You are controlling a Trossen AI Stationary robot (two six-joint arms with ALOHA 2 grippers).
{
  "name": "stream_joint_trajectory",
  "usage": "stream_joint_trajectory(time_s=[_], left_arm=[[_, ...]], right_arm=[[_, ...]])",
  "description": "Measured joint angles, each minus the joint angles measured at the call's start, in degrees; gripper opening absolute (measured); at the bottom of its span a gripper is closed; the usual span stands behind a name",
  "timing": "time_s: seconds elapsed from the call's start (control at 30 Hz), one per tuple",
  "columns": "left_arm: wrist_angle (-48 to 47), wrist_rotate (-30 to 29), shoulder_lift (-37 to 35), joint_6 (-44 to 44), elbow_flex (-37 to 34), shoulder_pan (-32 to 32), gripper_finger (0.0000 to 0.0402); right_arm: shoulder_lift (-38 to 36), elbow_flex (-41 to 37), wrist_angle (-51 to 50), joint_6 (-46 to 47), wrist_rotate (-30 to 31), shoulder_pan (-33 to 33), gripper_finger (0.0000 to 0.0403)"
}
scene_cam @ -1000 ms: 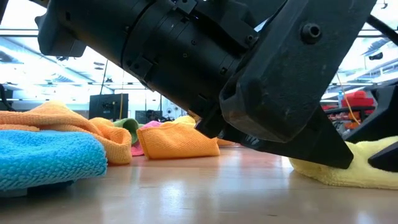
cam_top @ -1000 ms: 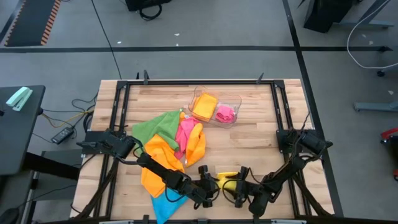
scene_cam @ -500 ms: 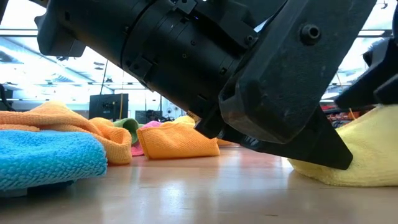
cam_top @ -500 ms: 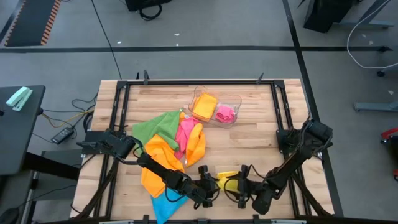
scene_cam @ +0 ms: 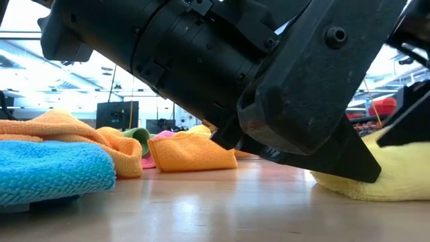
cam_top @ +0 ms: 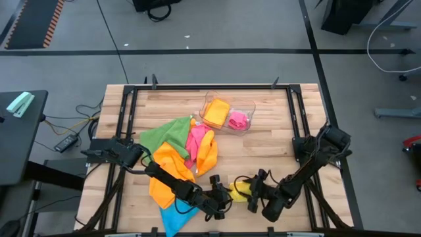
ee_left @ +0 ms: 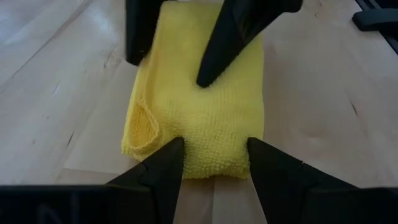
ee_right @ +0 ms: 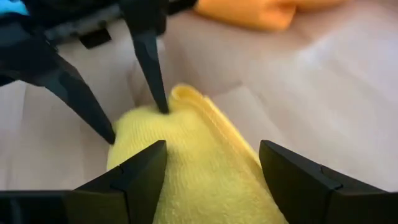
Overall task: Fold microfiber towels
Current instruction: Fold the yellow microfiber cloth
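A folded yellow towel [cam_top: 239, 190] lies with its right end raised off the wood near the table's front edge, between my two grippers. My left gripper [ee_left: 214, 146] is open and slants down onto the towel end that faces the table's left. My right gripper [ee_right: 212, 144] is closed on the opposite end [ee_right: 199, 168] and holds it raised. In the low view the left arm fills the picture, its finger tapering down to the yellow towel [scene_cam: 390, 181]. Green [cam_top: 164, 133], pink [cam_top: 196, 138], orange [cam_top: 172, 168] and blue [cam_top: 174, 214] towels lie heaped to the left. My left gripper rests its two spread fingertips [ee_left: 177, 149] on top of the towel's end [ee_left: 214, 162]. They slant down from the table's left. The towel's right end is lifted off the table. My right gripper has one fingertip [ee_left: 204, 79] on the towel's upper face near its other end. The second finger [ee_left: 138, 50] stands beside the towel's long edge. Whether either finger is under a layer, I cannot tell.
A clear plastic tray [cam_top: 252, 105] at the far middle holds an orange and a pink cloth. The heap of towels covers the table's left-centre, down to the front edge. Bare wood lies to the right and far right, inside the black frame rails [cam_top: 296, 118].
My right gripper has risen, rolled about its own line and drawn a little toward the far edge, its jaws as wide as before. In the low view the yellow towel's right end has bulged upward. My left gripper has kept still on the towel.
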Motion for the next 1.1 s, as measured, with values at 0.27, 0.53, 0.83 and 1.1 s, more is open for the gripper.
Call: stream_joint_trajectory(time_s=[0.27,0.53,0.83,1.1], left_arm=[[0.0,0.0,0.0,0.0,0.0,0.0,0.0183],[0.1,0.0,0.0,0.0,0.0,0.0,0.0182],[0.1,0.0,0.1,0.0,0.0,0.0,0.0175],[-0.2,0.2,0.1,0.0,0.0,-0.3,0.0174]], right_arm=[[-0.8,0.2,-3.4,6.5,-10.1,-3.0,0.0267],[-6.9,0.0,-9.2,7.7,-17.2,-5.0,0.0276],[-8.9,0.1,-13.9,7.2,-32.4,-10.6,0.0277],[-10.8,0.0,-14.6,-0.4,-43.3,-16.6,0.0277]])
